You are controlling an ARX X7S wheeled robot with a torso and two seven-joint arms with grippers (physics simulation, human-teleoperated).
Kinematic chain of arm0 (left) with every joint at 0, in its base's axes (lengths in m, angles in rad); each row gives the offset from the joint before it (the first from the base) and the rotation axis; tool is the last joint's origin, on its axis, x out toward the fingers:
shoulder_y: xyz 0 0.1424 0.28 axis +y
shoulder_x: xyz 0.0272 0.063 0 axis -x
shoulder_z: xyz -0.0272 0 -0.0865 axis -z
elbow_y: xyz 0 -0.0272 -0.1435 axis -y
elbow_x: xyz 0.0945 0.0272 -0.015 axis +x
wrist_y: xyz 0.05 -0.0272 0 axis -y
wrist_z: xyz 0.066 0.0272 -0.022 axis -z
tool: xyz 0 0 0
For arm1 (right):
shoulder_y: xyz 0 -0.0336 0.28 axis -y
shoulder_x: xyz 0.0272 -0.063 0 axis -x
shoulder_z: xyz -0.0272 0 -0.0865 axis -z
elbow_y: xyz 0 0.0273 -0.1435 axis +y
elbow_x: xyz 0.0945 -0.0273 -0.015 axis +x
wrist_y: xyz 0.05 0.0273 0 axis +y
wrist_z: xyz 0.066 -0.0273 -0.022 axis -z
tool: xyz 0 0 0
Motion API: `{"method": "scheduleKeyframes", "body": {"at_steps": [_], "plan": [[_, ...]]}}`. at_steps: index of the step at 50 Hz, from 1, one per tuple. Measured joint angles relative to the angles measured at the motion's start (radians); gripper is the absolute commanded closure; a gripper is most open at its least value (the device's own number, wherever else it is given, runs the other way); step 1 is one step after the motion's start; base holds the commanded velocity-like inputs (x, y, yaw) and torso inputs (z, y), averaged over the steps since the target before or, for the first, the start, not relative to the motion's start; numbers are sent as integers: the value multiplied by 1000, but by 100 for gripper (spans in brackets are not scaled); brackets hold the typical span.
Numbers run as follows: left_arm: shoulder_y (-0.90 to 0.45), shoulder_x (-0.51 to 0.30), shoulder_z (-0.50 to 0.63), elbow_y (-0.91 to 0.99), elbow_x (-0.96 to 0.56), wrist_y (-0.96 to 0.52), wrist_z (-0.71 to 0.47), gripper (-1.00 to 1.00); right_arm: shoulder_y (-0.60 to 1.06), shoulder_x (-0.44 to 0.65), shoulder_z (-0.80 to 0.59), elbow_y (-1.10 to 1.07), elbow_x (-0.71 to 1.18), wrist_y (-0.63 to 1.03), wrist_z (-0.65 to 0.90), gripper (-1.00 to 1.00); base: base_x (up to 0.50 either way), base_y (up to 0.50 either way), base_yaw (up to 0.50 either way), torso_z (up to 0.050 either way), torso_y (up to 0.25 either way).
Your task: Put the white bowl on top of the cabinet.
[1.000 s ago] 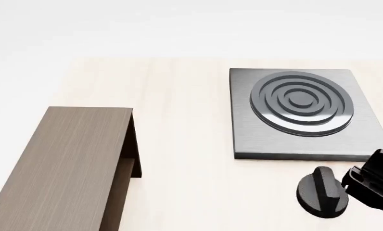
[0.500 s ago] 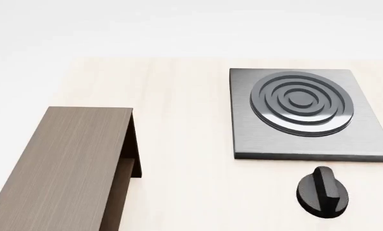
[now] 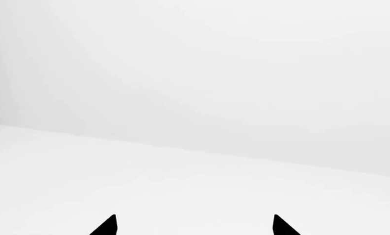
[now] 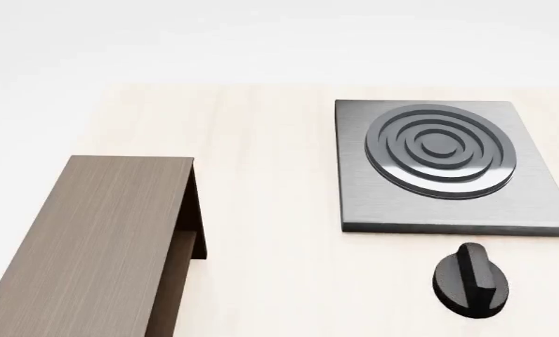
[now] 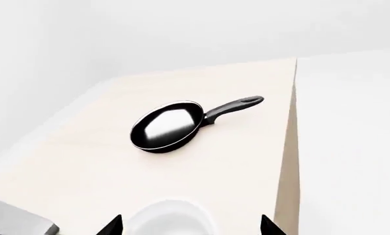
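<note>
Right wrist view: wide right claw [image 5: 189, 226] over white bowl [image 5: 172, 218], frying pan [image 5: 169, 125] beyond; left claw [image 3: 193, 226] wide.

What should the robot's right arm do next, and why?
Probably ease the right gripper down around the white bowl. Its fingertips stand apart with the bowl lying between and just ahead of them, apparently not yet gripped. The cabinet top has no bowl on it, so the bowl needs grasping first.
</note>
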Motion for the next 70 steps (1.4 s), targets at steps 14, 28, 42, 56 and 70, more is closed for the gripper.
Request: {"method": "scheduleKeyframes", "body": {"at_steps": [14,28,42,56,70], "plan": [[1,-2,3,0,0,2,-3,-100,-42,-8,149,-3,30,7,26,-100,0,0,0,0,0],[1,-4,5,-2,-1,4,-5,-100,-59,-10,134,16,32,12,33,-100,0,0,0,0,0],[2,-6,7,-3,-1,6,-7,-100,-49,-1,-3,116,-58,17,35,-100,0,0,0,0,0],[2,-8,9,-3,0,5,-10,-100,18,3,-149,268,-147,19,35,-100,0,0,0,0,0],[0,-9,11,-5,1,6,-12,-100,77,0,-200,367,-181,19,35,-100,0,0,0,0,0]]}}
